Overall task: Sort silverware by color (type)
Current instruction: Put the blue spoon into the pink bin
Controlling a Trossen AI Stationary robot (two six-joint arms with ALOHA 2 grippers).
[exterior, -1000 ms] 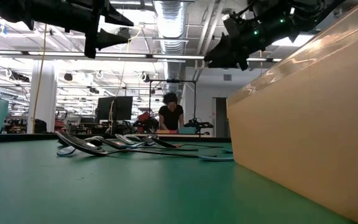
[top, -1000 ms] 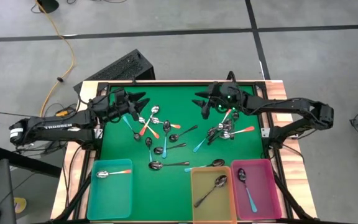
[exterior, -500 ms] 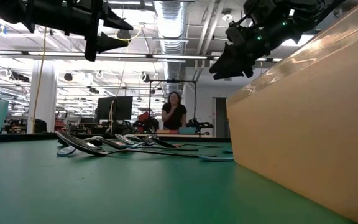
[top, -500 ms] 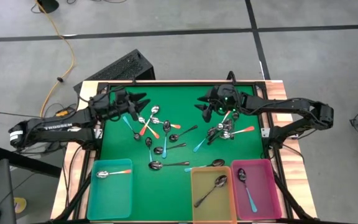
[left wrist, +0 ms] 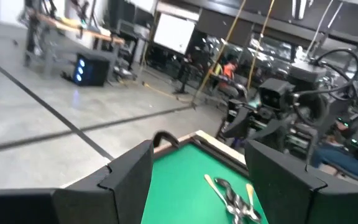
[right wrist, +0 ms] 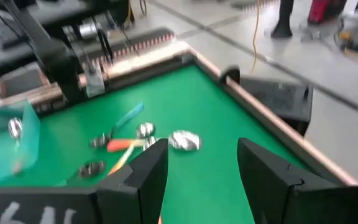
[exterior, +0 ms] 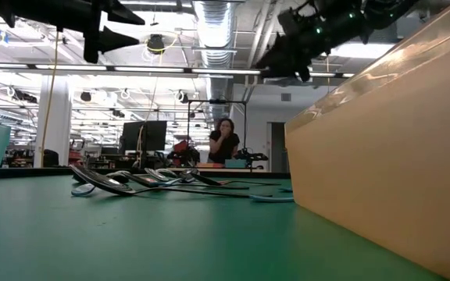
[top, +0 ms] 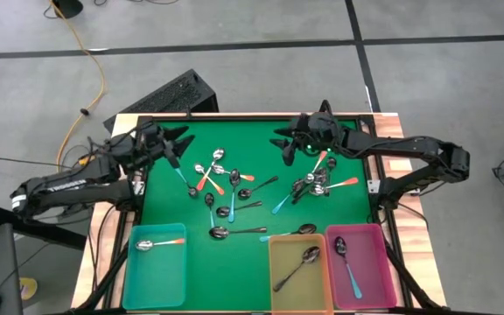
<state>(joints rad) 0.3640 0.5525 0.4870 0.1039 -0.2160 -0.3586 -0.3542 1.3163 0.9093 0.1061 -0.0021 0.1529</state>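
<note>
Spoons (top: 226, 188) scattered mid-table on green mat (top: 252, 140), second cluster (top: 315, 182) toward right edge; one spoon each in teal bin (top: 157, 271), yellow bin (top: 297, 284), pink bin (top: 376, 271) along near edge. Left gripper (top: 180, 136) near far-left corner, fingers spread, empty. Right gripper (top: 283, 142) near far edge, fingers apart, empty.

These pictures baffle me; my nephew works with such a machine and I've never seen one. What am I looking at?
Two dark robot arms work over a green table. One picture looks straight down, one looks level across the tabletop, and two come from cameras on the wrists. The left gripper and right gripper both hover open, holding nothing. Small spoons with orange, blue or dark handles lie scattered. At the near edge stand a teal bin, a yellow bin and a pink bin, each already holding spoons.
</note>
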